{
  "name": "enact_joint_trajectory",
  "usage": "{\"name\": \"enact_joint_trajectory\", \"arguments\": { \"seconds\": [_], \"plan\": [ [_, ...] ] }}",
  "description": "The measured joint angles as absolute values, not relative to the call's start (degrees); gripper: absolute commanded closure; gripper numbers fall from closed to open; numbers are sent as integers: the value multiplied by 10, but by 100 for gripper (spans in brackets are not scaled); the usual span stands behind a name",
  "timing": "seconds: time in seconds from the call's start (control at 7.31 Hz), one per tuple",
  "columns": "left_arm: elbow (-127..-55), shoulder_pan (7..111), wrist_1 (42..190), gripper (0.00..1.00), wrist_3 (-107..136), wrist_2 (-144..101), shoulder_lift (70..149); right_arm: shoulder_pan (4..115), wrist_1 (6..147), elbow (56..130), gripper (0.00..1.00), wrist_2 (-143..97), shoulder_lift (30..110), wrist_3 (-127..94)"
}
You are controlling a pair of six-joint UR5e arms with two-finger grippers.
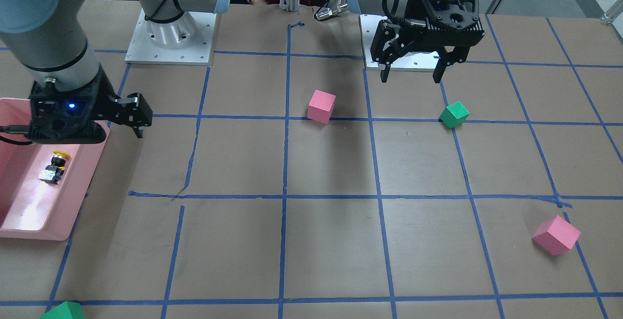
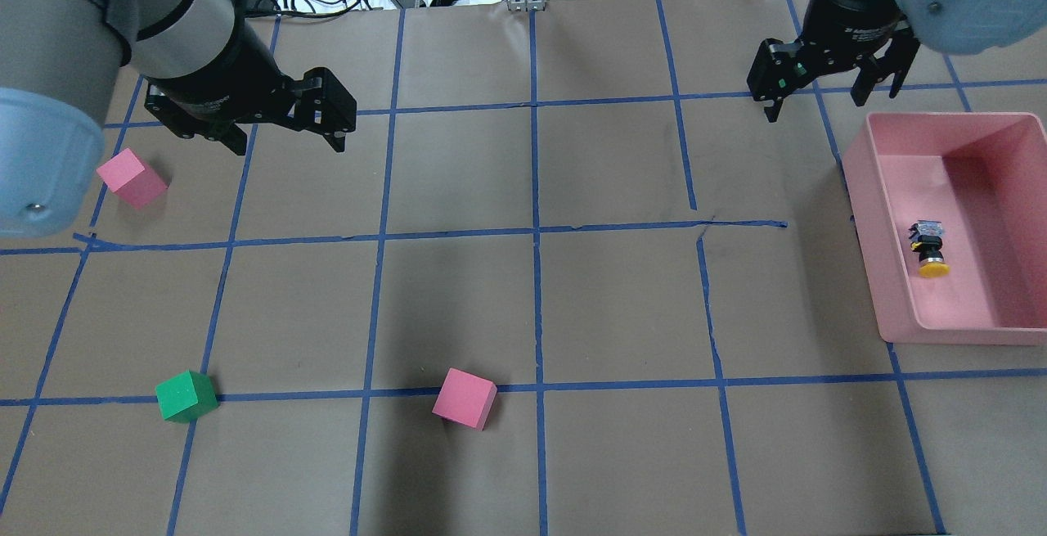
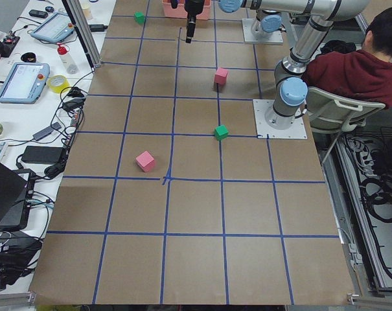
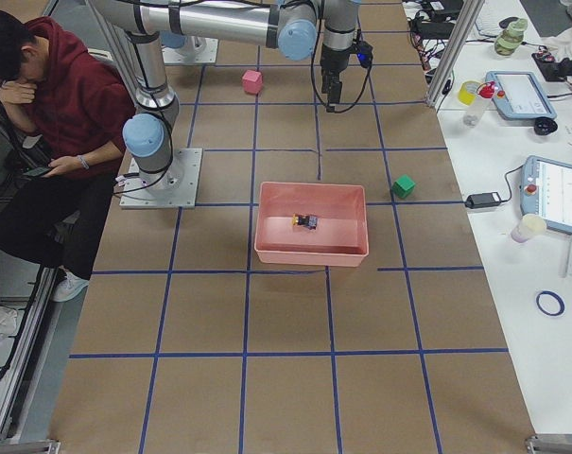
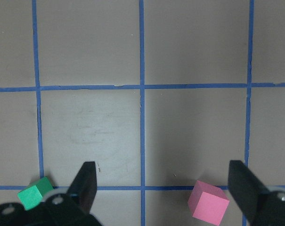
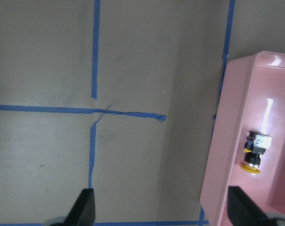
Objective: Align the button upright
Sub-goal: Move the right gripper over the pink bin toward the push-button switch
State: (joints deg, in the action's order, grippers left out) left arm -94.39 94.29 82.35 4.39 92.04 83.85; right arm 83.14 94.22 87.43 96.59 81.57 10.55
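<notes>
- At the table's left side in the overhead view, the left gripper point(image 2: 288, 141) hangs above bare brown paper with its jaws spread wide and nothing between them. It has no visible part in the task so far.
- Around and in front of it, a pink cube point(image 2: 131, 178), a green cube point(image 2: 186, 396) and a second pink cube point(image 2: 465, 398) sit well apart on the grid, far from the task's object.
- Further right, the right gripper point(image 2: 830, 102) is also wide open and empty. It hovers over the table just beside the far corner of the pink tray point(image 2: 949, 115), not over the tray floor.
- At the far right, the button point(image 2: 930, 248) rests on the tray floor, apart from the walls. It appears to lie on its side, yellow cap toward the robot and silvery base away, though it shows small in every view.
- Judged from this, the task is barely begun: the button is neither gripped nor upright.
- What is left is nearly everything: bringing the right gripper over the button, closing on it, turning it so it stands upright, and releasing it.
</notes>
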Motion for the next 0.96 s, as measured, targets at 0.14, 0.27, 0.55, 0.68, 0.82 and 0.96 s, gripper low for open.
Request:
{"name": "enact_joint_trajectory", "arguments": {
  "seconds": [0.14,0.27,0.55,0.68,0.82,0.96],
  "plan": [
    [-944,942,824,0,44,921,839,793,943,875,0,965,811,151],
    [-944,942,824,0,44,921,839,757,951,878,0,965,801,195],
    [-943,942,823,0,44,921,839,694,995,895,0,971,774,234],
    [-943,942,823,0,44,920,839,670,1034,910,0,973,759,240],
    [-943,942,822,0,44,920,839,651,1076,928,0,973,747,242],
    [-943,942,822,0,44,920,839,634,1115,951,0,973,737,244]
  ]
}}
